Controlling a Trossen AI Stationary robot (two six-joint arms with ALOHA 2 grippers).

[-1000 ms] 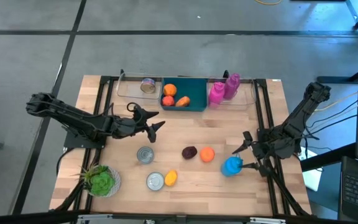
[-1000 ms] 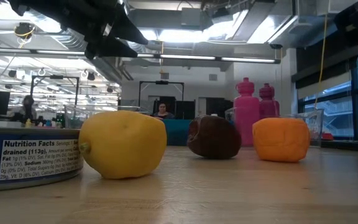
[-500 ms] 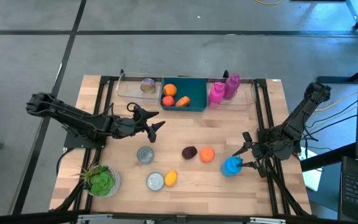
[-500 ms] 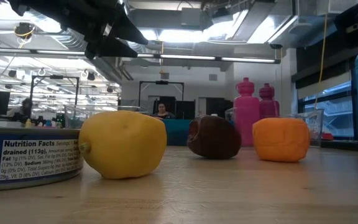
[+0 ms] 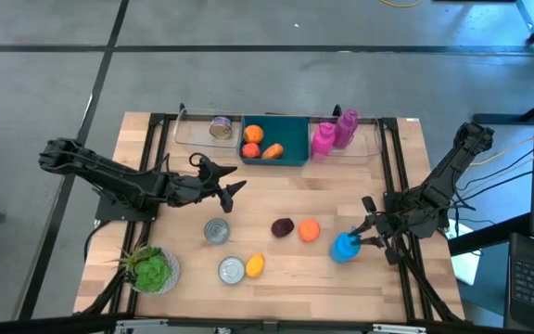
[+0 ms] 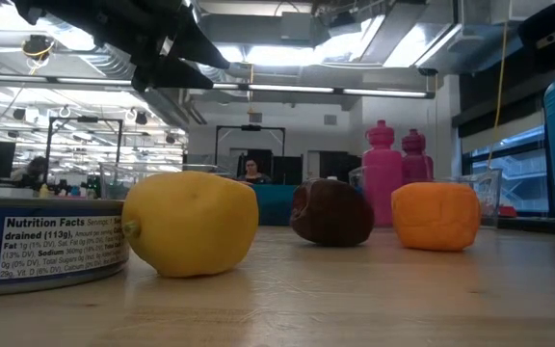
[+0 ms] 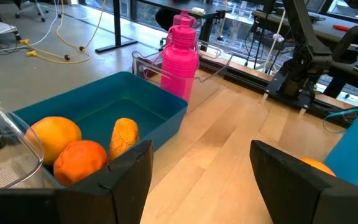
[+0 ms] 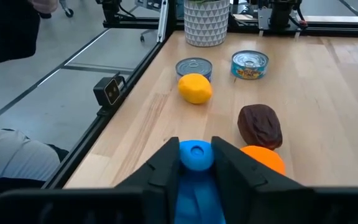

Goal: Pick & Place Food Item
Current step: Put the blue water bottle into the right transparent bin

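A blue bottle [image 5: 345,247] stands on the table at the near right, and my right gripper [image 5: 362,240] is shut on its top. A dark fruit [image 5: 283,227], an orange [image 5: 310,229] and a yellow lemon [image 5: 255,265] lie on the wood nearby. The teal bin [image 5: 290,153] at the far edge holds three orange-coloured fruits [image 7: 82,162]. My left gripper [image 5: 232,183] hangs open above the table's left half, with nothing between its fingers [image 7: 126,180]. My right gripper pinches the blue bottle's capped top [image 8: 196,155] between its two fingers [image 8: 164,168], one on each side of the cap. The fingers come from the table's right side, slanting a little downward. The bottle stands upright with its base on the table.
Two tins [image 5: 216,230] [image 5: 232,270] and a potted plant [image 5: 151,269] sit at the near left. Two pink bottles [image 5: 324,139] stand in a clear tray at the far right. Another clear tray [image 5: 193,139] left of the bin holds a tin [image 5: 220,127].
My right gripper has drawn its fingers together around the blue bottle's top without shifting its place. The left arm has kept still.
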